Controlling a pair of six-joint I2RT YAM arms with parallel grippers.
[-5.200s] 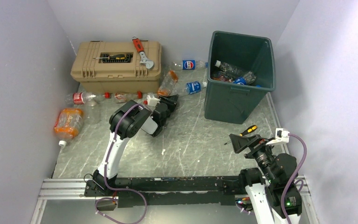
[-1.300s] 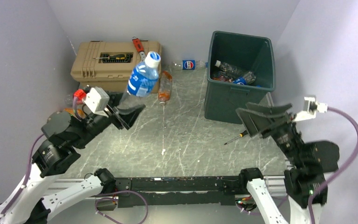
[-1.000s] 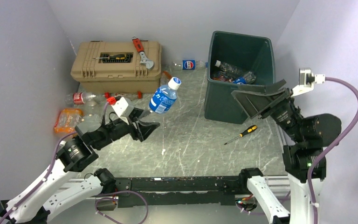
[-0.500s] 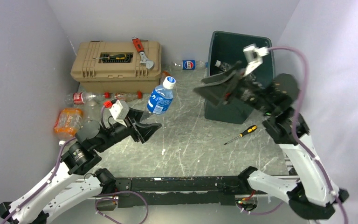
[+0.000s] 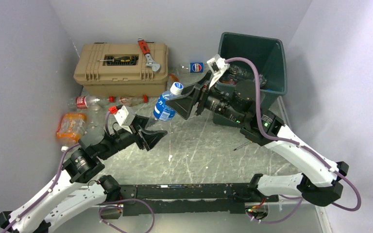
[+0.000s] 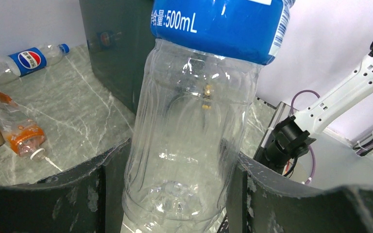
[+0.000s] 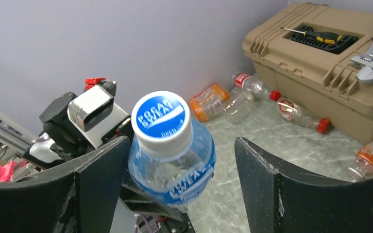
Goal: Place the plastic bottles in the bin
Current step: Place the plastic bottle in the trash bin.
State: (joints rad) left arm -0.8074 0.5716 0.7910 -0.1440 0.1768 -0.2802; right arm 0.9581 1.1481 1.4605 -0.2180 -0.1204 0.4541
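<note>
Top external view gives us the grey marbled table (image 5: 194, 145), walled in on three sides. At its far right corner stands the large dark green-grey rectangular plastic bin (image 5: 277, 63), upright, with several clear bottles (image 5: 243, 74) lying inside it, partly hidden by the right arm. At the far left sits the tan rectangular plastic toolbox (image 5: 121, 77), lid closed.

Between the two, above the middle of the table, both arms meet around one bottle. We see the left tool (image 5: 151, 128) clamped on the lower body of the clear plastic bottle with a blue label and a white cap (image 5: 164, 108); in the left wrist view both fingers press against its ribbed sides. This blue-labelled bottle is in the air, tilted with its cap toward the bin, to the left of it and outside it. The right tool (image 7: 180, 145) is spread wide, one finger on each side of the cap end, and in the right wrist view we see a clear gap only on the right side.

More bottles lie on the table: a crushed orange-labelled bottle (image 5: 71, 127) by the left wall, a red-labelled bottle (image 5: 81, 101) in front of the toolbox, and a Pepsi-labelled bottle (image 5: 195, 67) near the back wall beside the bin.

On the toolbox lid rest a red-handled metal wrench (image 5: 145, 51) and a yellow-and-black-handled screwdriver (image 5: 121, 59).
</note>
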